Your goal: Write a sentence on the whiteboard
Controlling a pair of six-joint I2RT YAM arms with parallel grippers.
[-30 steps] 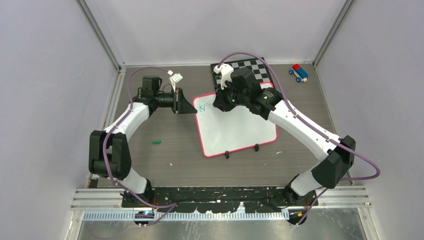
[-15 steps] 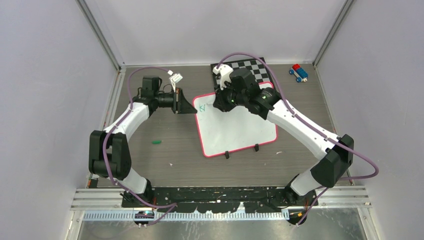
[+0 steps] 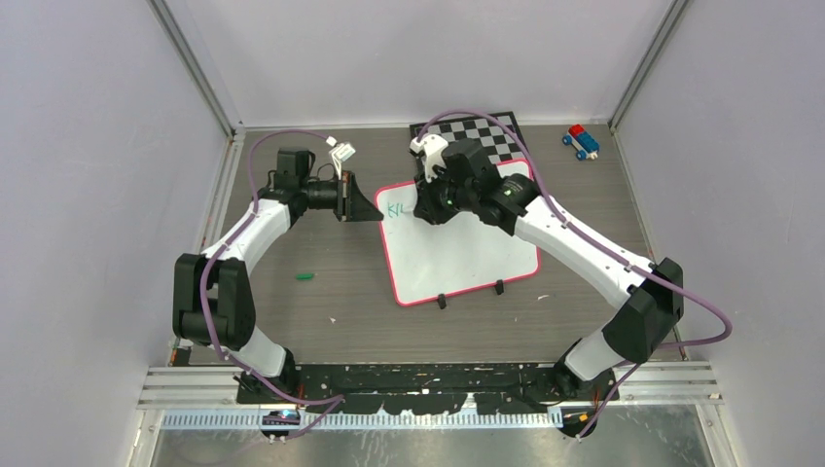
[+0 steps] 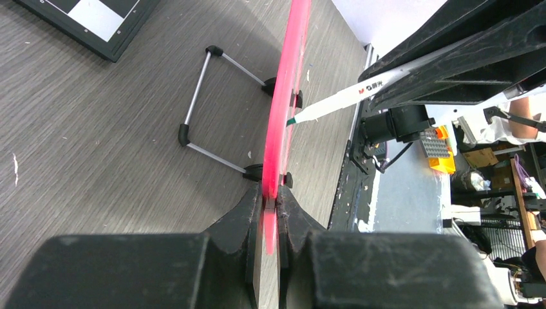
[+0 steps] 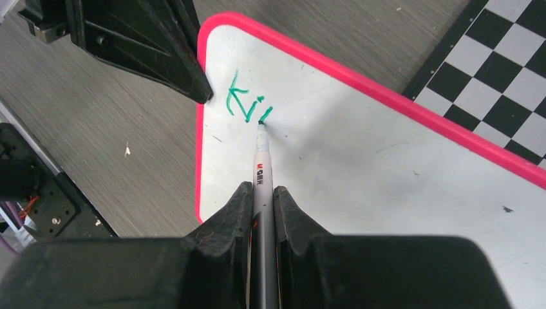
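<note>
The whiteboard (image 3: pixel 467 255), white with a pink-red frame, lies in the middle of the table. My left gripper (image 3: pixel 376 215) is shut on its left edge near the far corner; the left wrist view shows the pink frame (image 4: pixel 287 96) pinched between the jaws of the left gripper (image 4: pixel 270 196). My right gripper (image 5: pixel 262 190) is shut on a grey-white marker (image 5: pixel 260 161), whose tip touches the whiteboard (image 5: pixel 386 167). The sentence (image 5: pixel 243 103) is a few green strokes like "Ki" in that corner, also seen from above as small green lettering (image 3: pixel 396 209). The marker (image 4: pixel 348 96) meets the board from the right.
A black-and-white chequered board (image 3: pixel 489 130) lies just behind the whiteboard. A blue-and-red toy (image 3: pixel 581 141) sits at the back right, and a green cap (image 3: pixel 305 277) on the table to the left. The board's wire stand (image 4: pixel 199 84) lies flat behind it.
The right gripper has shifted a little down with the marker, and another green stroke now stands beside the first letter. The left arm has not moved.
</note>
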